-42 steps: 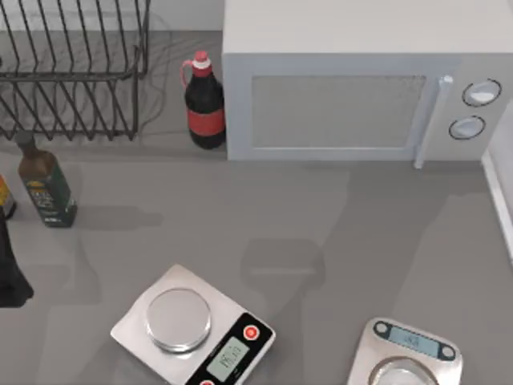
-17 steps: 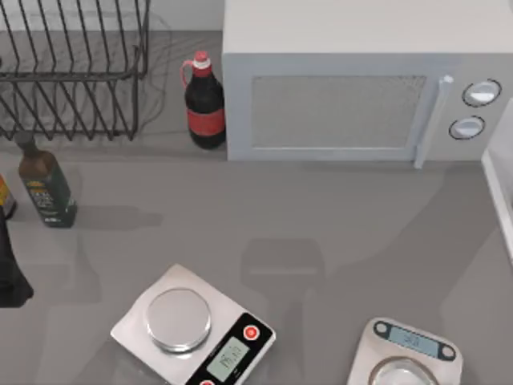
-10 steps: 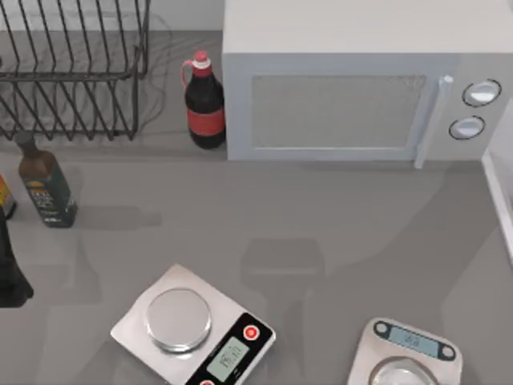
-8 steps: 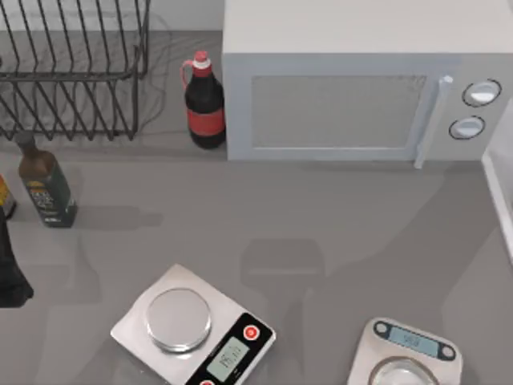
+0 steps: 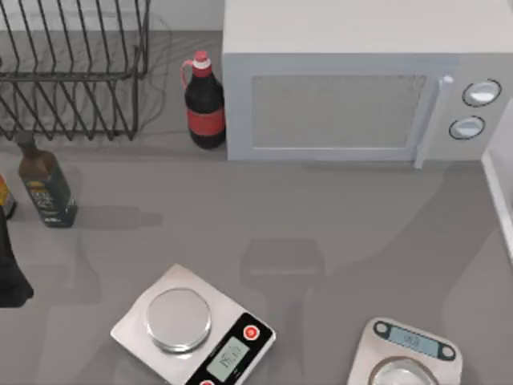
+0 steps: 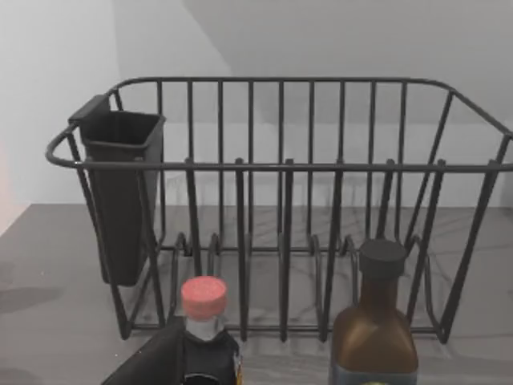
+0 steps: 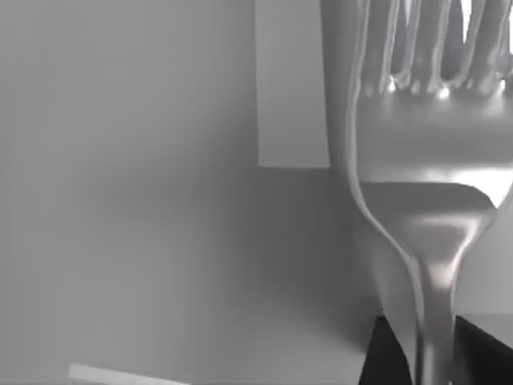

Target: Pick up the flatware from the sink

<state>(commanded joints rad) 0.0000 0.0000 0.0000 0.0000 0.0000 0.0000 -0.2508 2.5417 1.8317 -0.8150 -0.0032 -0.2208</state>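
Note:
The flatware (image 7: 433, 152), a shiny silver fork, stands very close in the right wrist view with its tines pointing away from the wrist. Its thin handle runs down between two dark fingers (image 7: 386, 357) of my right gripper (image 7: 437, 361), which is shut on it. Behind the fork are plain grey and white surfaces. I cannot make out the sink among them. A black part of my left arm (image 5: 10, 277) sits parked at the top view's left edge.
A black wire dish rack (image 5: 72, 72) (image 6: 280, 200) with a dark cup stands back left. Nearby are a green bottle (image 5: 46, 184), a red-capped dark bottle (image 5: 204, 100) and a microwave (image 5: 361, 80). Two kitchen scales (image 5: 192, 329) (image 5: 405, 357) lie at the front.
Faint shadows on the right half of the counter have shifted a little. The bottles, scales and my left arm have not moved.

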